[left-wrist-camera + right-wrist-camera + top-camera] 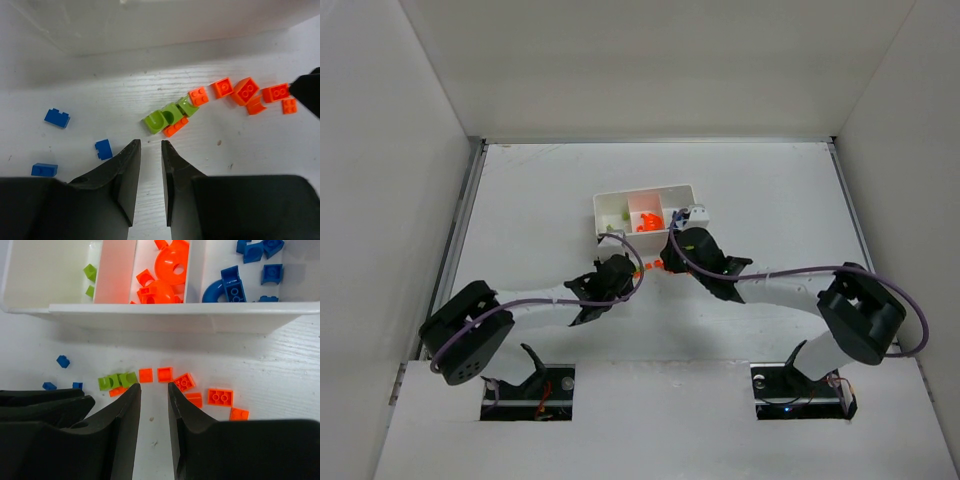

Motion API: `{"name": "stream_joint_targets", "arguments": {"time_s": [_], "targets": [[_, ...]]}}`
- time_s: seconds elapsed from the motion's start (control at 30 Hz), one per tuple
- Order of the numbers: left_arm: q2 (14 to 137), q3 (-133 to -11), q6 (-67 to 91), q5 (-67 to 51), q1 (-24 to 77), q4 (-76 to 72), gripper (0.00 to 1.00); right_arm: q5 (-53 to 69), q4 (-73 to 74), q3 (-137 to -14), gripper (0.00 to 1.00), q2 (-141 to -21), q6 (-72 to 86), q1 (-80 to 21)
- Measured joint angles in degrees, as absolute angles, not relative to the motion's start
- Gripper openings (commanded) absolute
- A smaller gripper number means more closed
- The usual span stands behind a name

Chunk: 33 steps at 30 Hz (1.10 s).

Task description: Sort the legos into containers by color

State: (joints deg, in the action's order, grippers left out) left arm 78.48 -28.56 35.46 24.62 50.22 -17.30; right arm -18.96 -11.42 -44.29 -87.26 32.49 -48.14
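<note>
I've got both arms stretched forward and angled inward, wrists close together, the left gripper (151, 145) narrowly parted and empty, the right gripper (154, 387) parted, empty too.

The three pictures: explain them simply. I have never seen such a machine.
Two robot arms, a left arm and a right arm, are bolted at the near edge of a white table. The overhead picture looks down on both. The other two come from wrist cameras, so the black prongs are the left gripper and right gripper, both slightly open and empty. Loose orange bricks, green bricks and blue bricks lie before a white tray already holding each colour in its own compartment.
</note>
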Motion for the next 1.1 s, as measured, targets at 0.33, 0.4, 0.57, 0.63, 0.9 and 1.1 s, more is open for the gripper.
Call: {"name": "stream_joint_targets", "arguments": {"time_s": [0.33,0.4,0.57,0.63,0.9,1.1], "targets": [[85.52,-30.98,35.07,24.62,50.39,-18.61,0.26,-19.29,-11.38,-42.78,0.34,-86.8,34.0,-48.93],[86.72,-31.83,34.79,24.62,50.13,-19.44,0.27,-19.29,-11.4,-42.76,0.35,-86.8,34.2,-49.41],[89.76,-34.15,33.8,24.86,49.76,-20.99,0.29,-19.46,-11.44,-41.91,0.37,-86.67,34.37,-50.33],[90.5,-34.65,33.43,25.21,49.76,-21.41,0.29,-19.53,-11.38,-41.17,0.37,-86.32,34.48,-50.33],[91.68,-35.44,32.95,26.46,49.76,-21.89,0.29,-19.77,-11.27,-39.13,0.38,-84.01,34.87,-50.33],[92.4,-35.86,32.32,27.68,49.78,-22.17,0.13,-19.79,-11.16,-38.44,0.39,-84.01,35.07,-50.35]]}}
